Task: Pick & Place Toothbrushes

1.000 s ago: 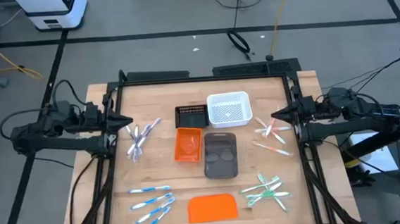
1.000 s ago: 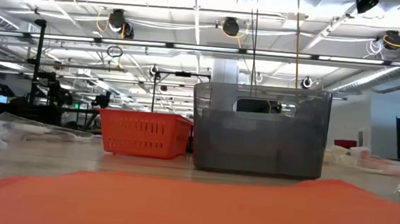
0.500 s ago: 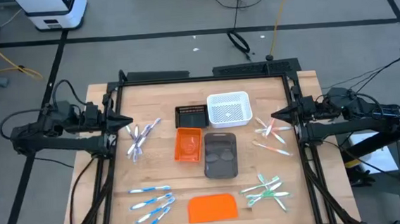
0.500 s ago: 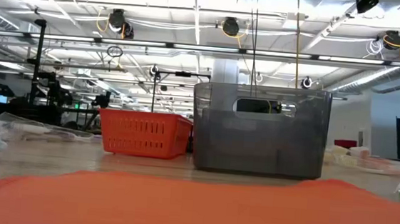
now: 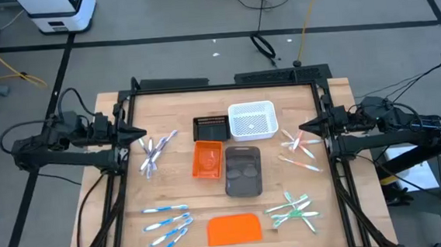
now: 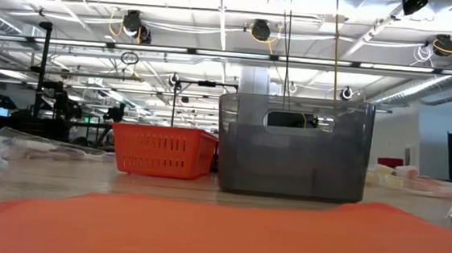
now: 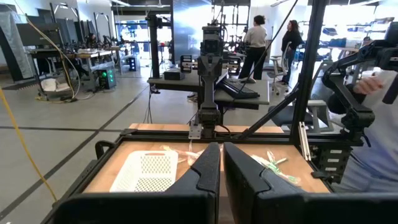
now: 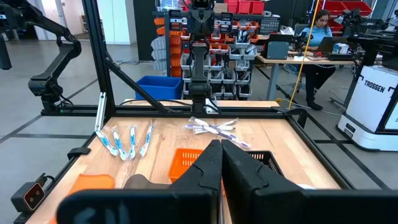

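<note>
The toothbrushes lie flat on the wooden table in separate groups: pale grey (image 5: 155, 150) at the left, blue (image 5: 167, 223) at the near left, pink (image 5: 300, 149) at the right, green (image 5: 293, 210) at the near right. My left gripper (image 5: 142, 134) hangs level over the table's left edge, shut, just beyond the pale grey group. My right gripper (image 5: 302, 127) hangs level over the right edge, shut, above the pink group. The wrist views show each pair of fingers (image 7: 221, 165) (image 8: 221, 162) together, holding nothing.
In the table's middle stand a black tray (image 5: 211, 127), a white tray (image 5: 251, 120), an orange tray (image 5: 207, 159) and a grey tray (image 5: 243, 171). A flat orange slab (image 5: 234, 229) lies at the near edge. People (image 7: 255, 37) stand in the room beyond.
</note>
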